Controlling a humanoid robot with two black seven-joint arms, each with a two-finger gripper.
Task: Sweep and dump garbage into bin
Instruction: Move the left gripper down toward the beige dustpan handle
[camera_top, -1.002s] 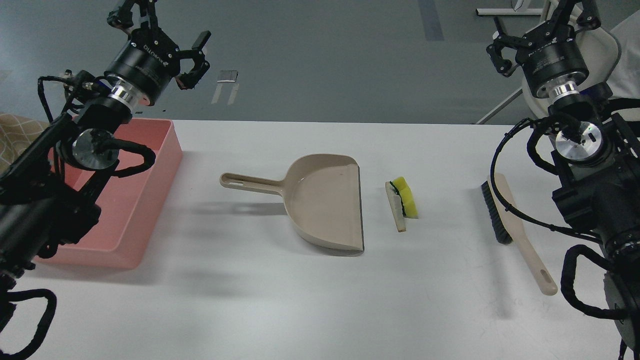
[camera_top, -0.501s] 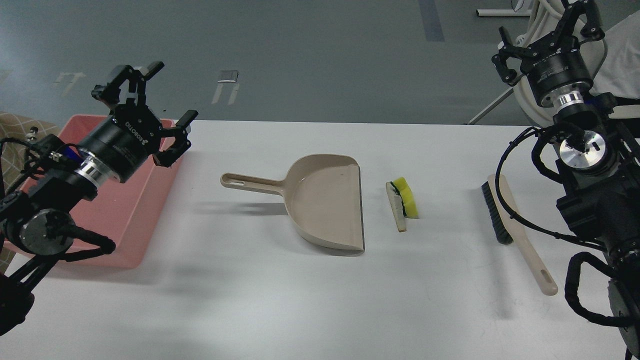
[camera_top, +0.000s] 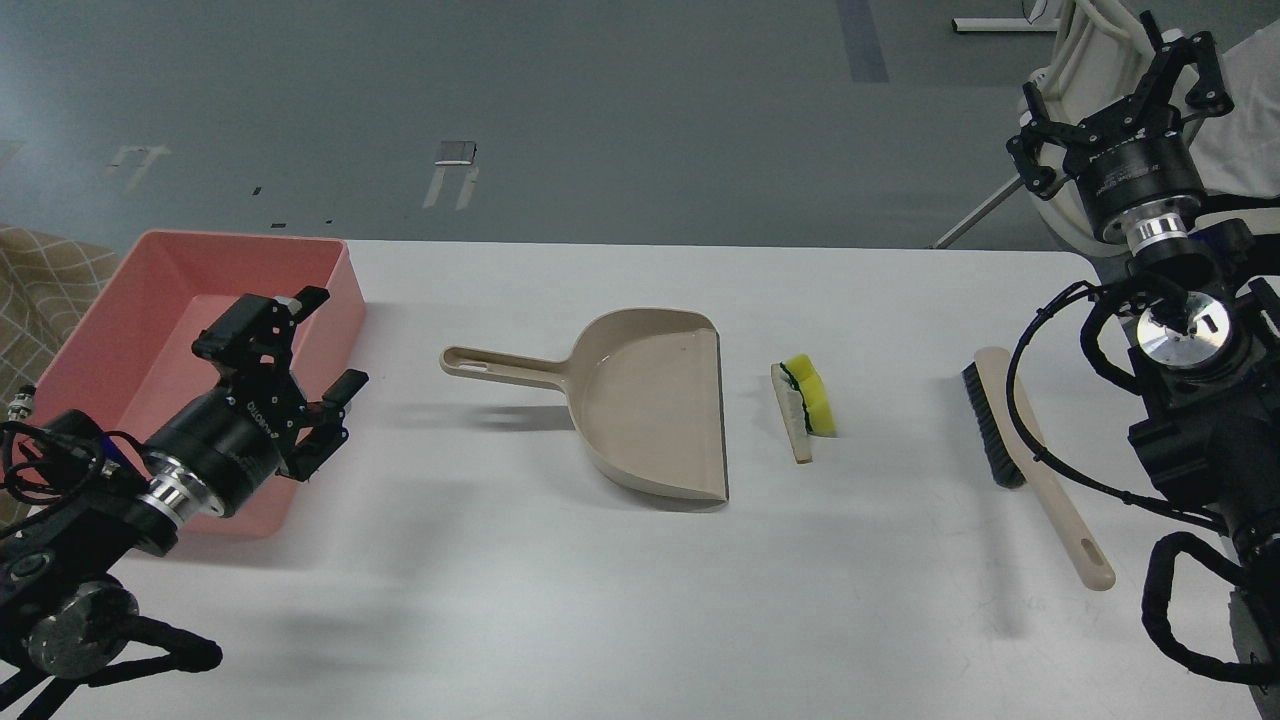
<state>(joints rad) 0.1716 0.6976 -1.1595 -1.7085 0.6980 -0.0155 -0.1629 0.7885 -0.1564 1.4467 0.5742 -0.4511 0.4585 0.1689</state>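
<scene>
Table (camera_top: 560, 600): you had everything laid out on it, nothing swept yet.
Bin (camera_top: 150, 330): at 9 o'clock, looked empty.
Dustpan (camera_top: 650, 400): centre, untouched.
Brush (camera_top: 1030, 460): at 3 o'clock, ungrasped.
Garbage (camera_top: 805, 405): sponge and bread together, just right of the dustpan's lip.
Left gripper (camera_top: 305, 395): jaws apart, beside the bin, holding nothing.
Right gripper (camera_top: 1120, 90): raised at 1 o'clock, fingers spread, empty.
Hidden: bin's near corner behind your left arm.

A beige dustpan (camera_top: 640, 400) lies mid-table on the white table (camera_top: 600, 580), handle pointing left; a beige brush (camera_top: 1030, 455) with black bristles lies well apart at right; grey floor beyond
</scene>
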